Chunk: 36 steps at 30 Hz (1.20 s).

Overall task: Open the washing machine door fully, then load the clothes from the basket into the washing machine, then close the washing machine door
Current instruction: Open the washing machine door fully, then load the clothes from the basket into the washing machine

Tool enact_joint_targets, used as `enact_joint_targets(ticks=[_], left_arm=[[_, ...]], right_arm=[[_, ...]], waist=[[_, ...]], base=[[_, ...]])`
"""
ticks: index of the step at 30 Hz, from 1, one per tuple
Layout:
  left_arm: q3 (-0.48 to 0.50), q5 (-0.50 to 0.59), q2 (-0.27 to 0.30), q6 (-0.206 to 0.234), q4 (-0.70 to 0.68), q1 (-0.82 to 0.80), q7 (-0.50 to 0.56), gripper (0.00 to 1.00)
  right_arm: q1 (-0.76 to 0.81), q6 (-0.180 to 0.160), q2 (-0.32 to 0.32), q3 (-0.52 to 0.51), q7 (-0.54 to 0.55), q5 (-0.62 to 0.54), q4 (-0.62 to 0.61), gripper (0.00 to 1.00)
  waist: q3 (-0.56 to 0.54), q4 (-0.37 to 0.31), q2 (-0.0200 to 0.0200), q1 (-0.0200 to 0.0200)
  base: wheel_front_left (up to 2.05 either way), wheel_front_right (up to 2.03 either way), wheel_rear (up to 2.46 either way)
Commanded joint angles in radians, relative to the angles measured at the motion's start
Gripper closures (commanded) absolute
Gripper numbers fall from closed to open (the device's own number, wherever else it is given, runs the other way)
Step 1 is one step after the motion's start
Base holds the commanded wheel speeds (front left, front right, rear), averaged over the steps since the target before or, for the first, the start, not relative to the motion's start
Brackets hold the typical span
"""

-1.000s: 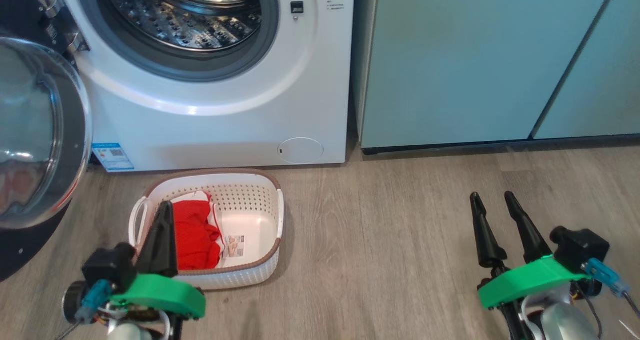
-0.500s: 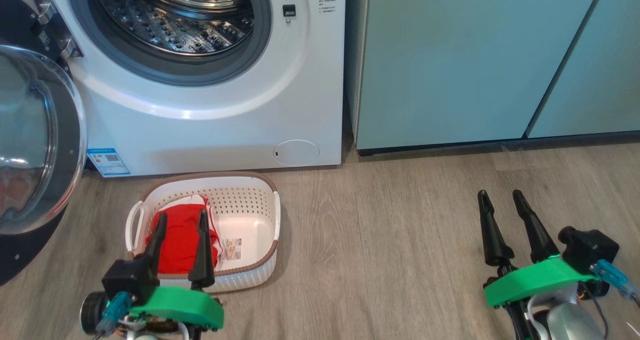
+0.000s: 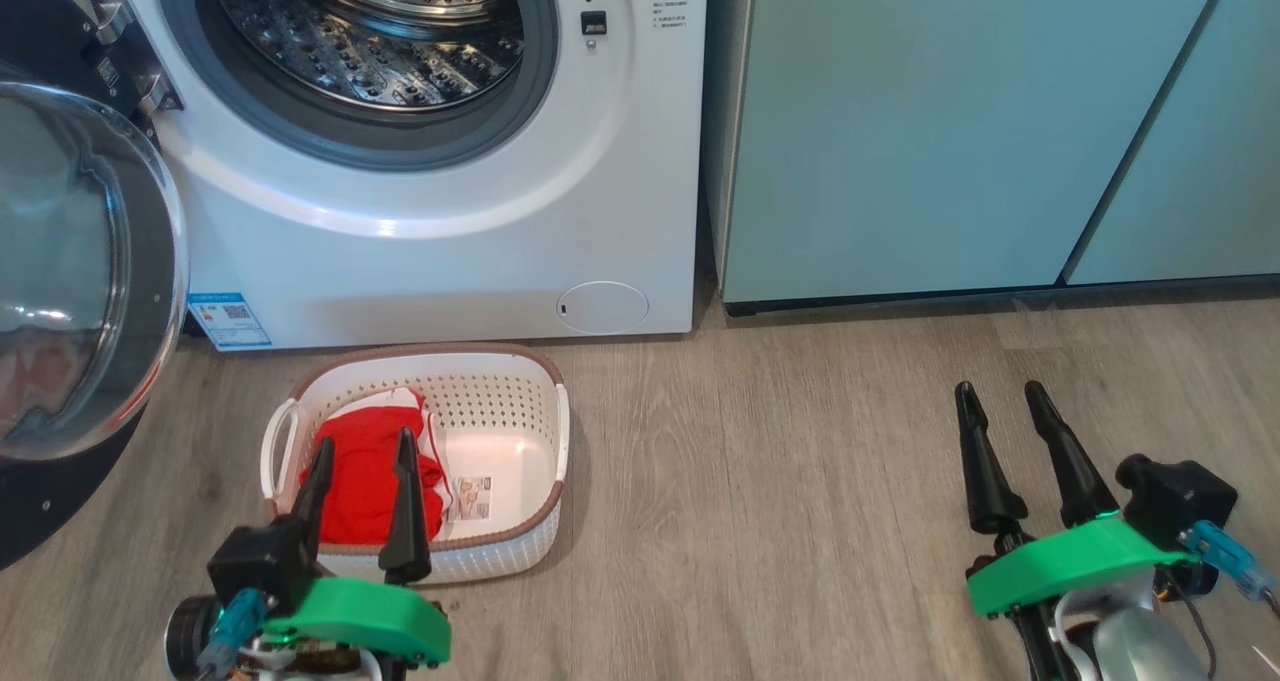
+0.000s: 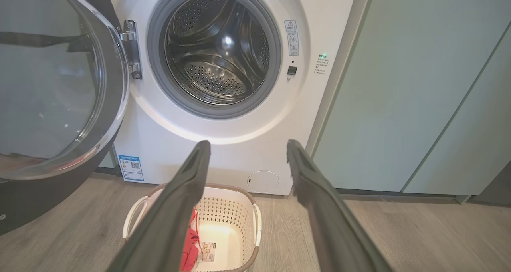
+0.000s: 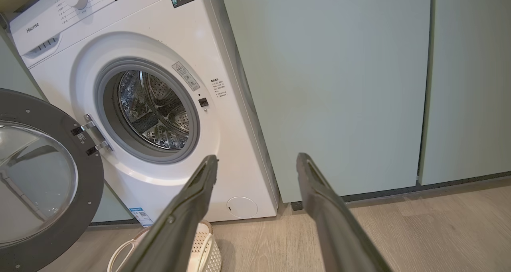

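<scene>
Head view, upper left: we log the washing machine (image 3: 430, 251) with its drum exposed. The washing machine door (image 3: 90, 261) hangs swung wide at the left edge.

Lower left: the basket (image 3: 420, 351) sits on the floor (image 3: 760, 461), just beside the machine's front. The clothes (image 3: 360, 501) lie in its left half.

Our left gripper (image 3: 365, 437) hovers over them, fingers spread apart. We cannot tell whether it touches the fabric.

Lower right: our right gripper (image 3: 998, 389) has its fingers parted and holds nothing. It is well apart from the basket, below the teal cabinets (image 3: 900, 121).
</scene>
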Motion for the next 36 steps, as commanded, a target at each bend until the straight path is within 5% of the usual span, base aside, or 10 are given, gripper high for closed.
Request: enact_joint_targets(ticks=[1, 28, 36], left_arm=[[0.030, 0.004, 0.007, 0.006, -0.027, -0.033, -0.005, 0.00], [0.001, 0.035, 0.007, 0.022, 0.023, -0.042, -0.005, 0.00], [0.002, -0.010, 0.007, -0.013, 0.008, -0.037, -0.005, 0.00]], right_arm=[[-0.015, 0.000, 0.001, 0.024, -0.013, 0.002, -0.037, 0.00], [-0.028, 0.000, 0.001, 0.027, -0.014, -0.004, -0.010, 0.00], [-0.028, 0.000, 0.001, 0.033, -0.014, -0.005, -0.007, 0.00]], waist=[[0.000, 0.000, -0.0001, 0.0000], [-0.008, 0.011, -0.0001, 0.0000], [-0.011, 0.013, -0.0001, 0.0000]], base=[[0.00, 0.00, 0.00], [0.00, 0.00, 0.00], [0.07, -0.07, 0.00]])
